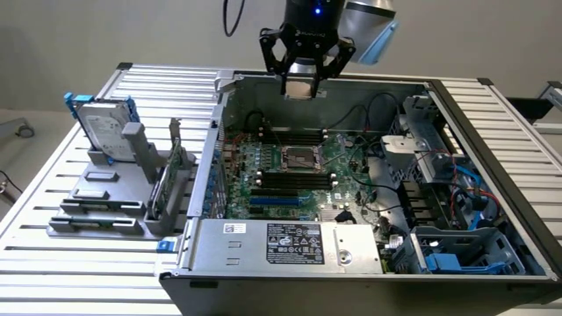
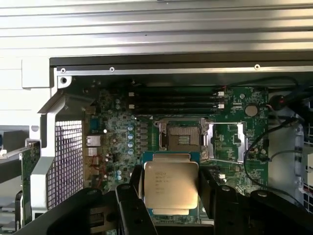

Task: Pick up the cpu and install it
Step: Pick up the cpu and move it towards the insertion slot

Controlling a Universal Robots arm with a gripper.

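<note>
Silver-grey cpu (image 2: 171, 185): a small, flat, square chip with a metal top, printed lettering and a green edge. It is held off the board between the gripper's fingers. In the exterior view it (image 1: 299, 88) hangs over the open case.
Black gripper (image 1: 299, 85): closed on the cpu and pointing down at the case. In the wrist view the gripper (image 2: 171, 192) has its dark fingers (image 2: 210, 193) against two opposite edges of the chip.
Square metal-framed processor socket (image 2: 183, 137): lies open near the middle of the board, with its contact field bare. The cpu is apart from it and does not touch it. The exterior view shows the socket (image 1: 299, 158) well below the gripper.
Long black memory slots (image 1: 294, 137): run in rows on both sides of the socket.
Green motherboard (image 2: 230, 142): lies flat on the floor of the case, with black cables crossing one end.
Grey metal computer case (image 1: 210, 164): lies on its side with the side panel off.
Silver hard drive in a blue frame (image 1: 101, 128): stands upright on a grey fixture (image 1: 97, 197), outside the case at the exterior view's left.
Slatted aluminium tabletop (image 1: 79, 263): carries the case and the fixture.
</note>
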